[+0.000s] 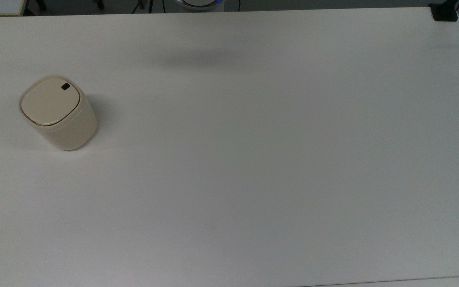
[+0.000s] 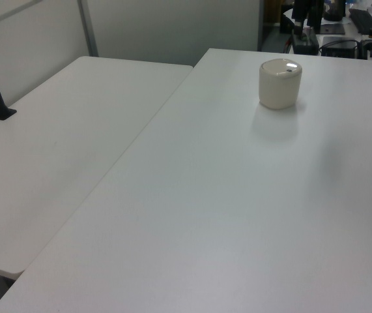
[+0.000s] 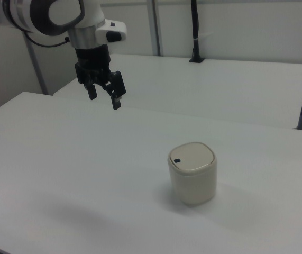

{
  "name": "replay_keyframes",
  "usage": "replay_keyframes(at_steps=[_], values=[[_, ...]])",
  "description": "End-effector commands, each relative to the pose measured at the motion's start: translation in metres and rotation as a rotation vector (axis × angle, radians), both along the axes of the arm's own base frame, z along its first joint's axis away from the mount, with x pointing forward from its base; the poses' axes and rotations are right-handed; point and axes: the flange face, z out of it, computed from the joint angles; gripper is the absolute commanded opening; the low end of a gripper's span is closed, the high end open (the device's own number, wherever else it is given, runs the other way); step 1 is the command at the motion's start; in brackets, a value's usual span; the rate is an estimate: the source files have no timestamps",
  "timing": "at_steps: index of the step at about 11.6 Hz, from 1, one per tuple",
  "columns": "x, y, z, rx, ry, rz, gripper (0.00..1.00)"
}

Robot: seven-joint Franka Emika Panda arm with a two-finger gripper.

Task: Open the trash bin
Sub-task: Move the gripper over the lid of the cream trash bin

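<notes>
Cream rounded-square trash bin [image 1: 58, 113], lid shut, black button; end effector [image 3: 104, 98] open

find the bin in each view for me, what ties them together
top view: bin at the top view's left, lid shut.
left view: bin at the upper right, far along the table.
right view: bin right of centre, down and to the right of the gripper.
Shared landmark: the lid's black button.

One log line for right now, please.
bin: lid shut, upright, untouched | gripper: open, raised, away from bin | table
</notes>
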Motion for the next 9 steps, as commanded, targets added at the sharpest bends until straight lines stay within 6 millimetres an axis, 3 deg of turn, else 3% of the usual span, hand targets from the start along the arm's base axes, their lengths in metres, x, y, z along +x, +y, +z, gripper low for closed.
replay_keyframes(at_steps=[1,7,9], values=[[0.039,0.004,-0.025,-0.028,0.020,0.037,1.00],[0.037,-0.003,-0.023,-0.029,0.017,0.028,0.98],[0.035,-0.009,-0.022,-0.029,0.013,0.050,0.81]])
